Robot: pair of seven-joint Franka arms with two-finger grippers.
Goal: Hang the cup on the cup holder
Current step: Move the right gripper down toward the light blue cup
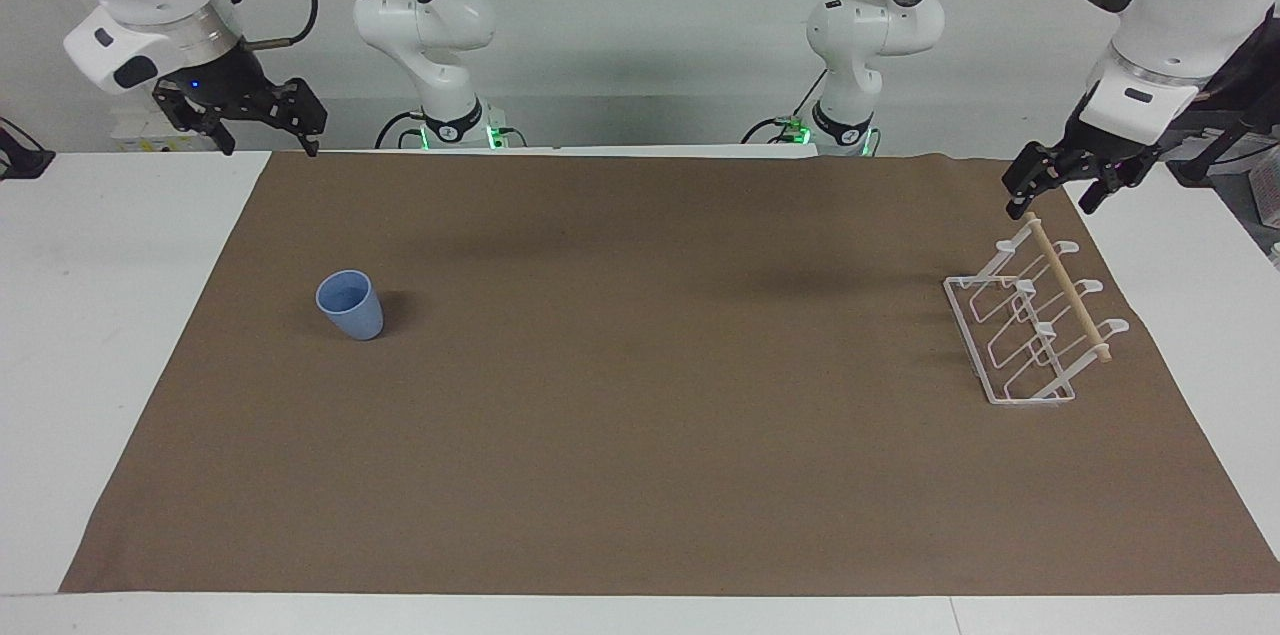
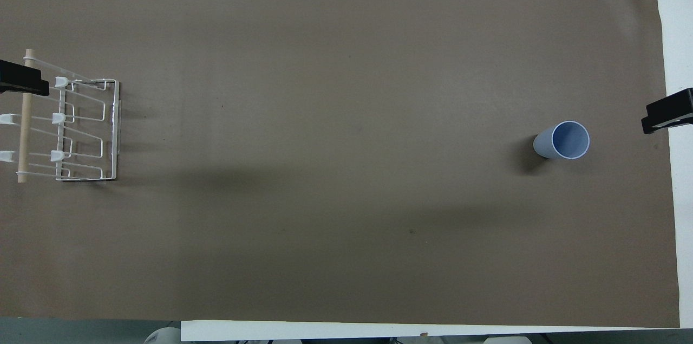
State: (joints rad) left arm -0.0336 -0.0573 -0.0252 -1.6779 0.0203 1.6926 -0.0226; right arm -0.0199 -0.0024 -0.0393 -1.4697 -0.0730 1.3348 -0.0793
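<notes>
the cup (image 1: 350,304) stands upright on the brown mat (image 1: 640,475), rim up, in the left-centre of the facing view and at the right-centre of the overhead view (image 2: 562,140); this is toward the right arm's end of the desk (image 1: 110,335). nothing touches it.

the cup holder (image 1: 1030,325) sits on the mat at the right side of the facing view and the left edge of the overhead view (image 2: 86,132), toward the left arm's end of the desk, well apart from the cup. its white wire base lies flat, its looped prongs slant upward, and a light wooden rod (image 1: 1070,290) runs across the top. no cup hangs on it.

the right claw (image 1: 265,147) hangs in the upper left of the facing view, above the mat's corner by the white desk surface, fingers spread apart and holding nothing. in the overhead view only a dark tip shows at the right edge (image 2: 667,115), near the cup but clear of it.

the left claw (image 1: 1052,200) hangs in the upper right of the facing view, just above the upper end of the wooden rod, fingers apart and empty. whether one fingertip touches the rod cannot be told.
</notes>
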